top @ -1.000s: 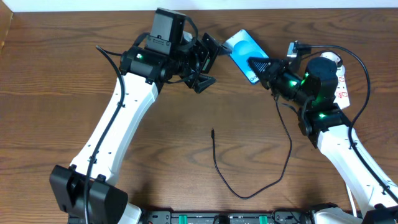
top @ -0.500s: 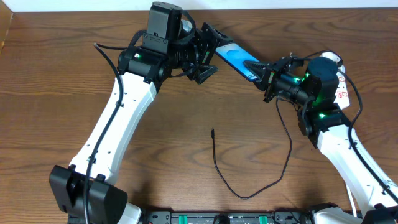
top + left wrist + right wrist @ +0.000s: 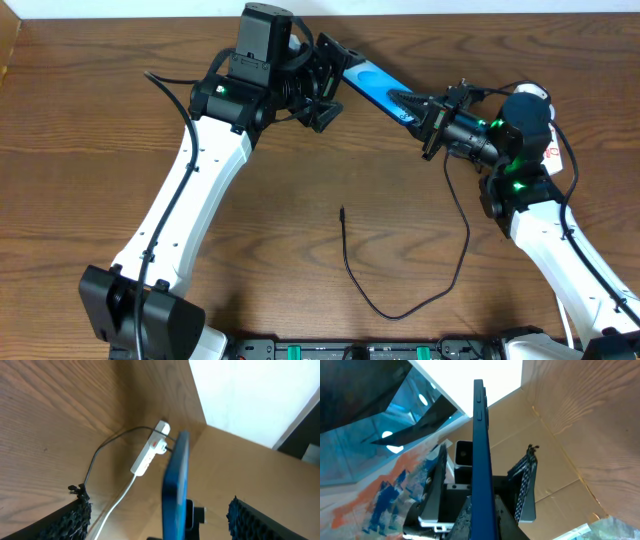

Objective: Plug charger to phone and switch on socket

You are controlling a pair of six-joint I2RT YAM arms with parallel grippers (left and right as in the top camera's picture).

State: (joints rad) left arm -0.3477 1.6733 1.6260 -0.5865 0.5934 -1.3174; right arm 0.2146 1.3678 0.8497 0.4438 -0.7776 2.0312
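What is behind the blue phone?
Seen from the left wrist, the white socket and its cord lie on the table behind the phone. Whatever sits behind its edge is covered.

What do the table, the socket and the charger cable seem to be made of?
Table: wood or wood-look laminate, matte; brown grain shows. Socket: likely hard white plastic, smooth and even in colour. Charger: thin black cord, probably a rubbery plastic sheath; it lies in loose curves.

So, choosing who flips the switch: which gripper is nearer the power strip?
Right. The right gripper, shut on the phone, is closer to the power strip; the open left gripper flanks the phone's far end.
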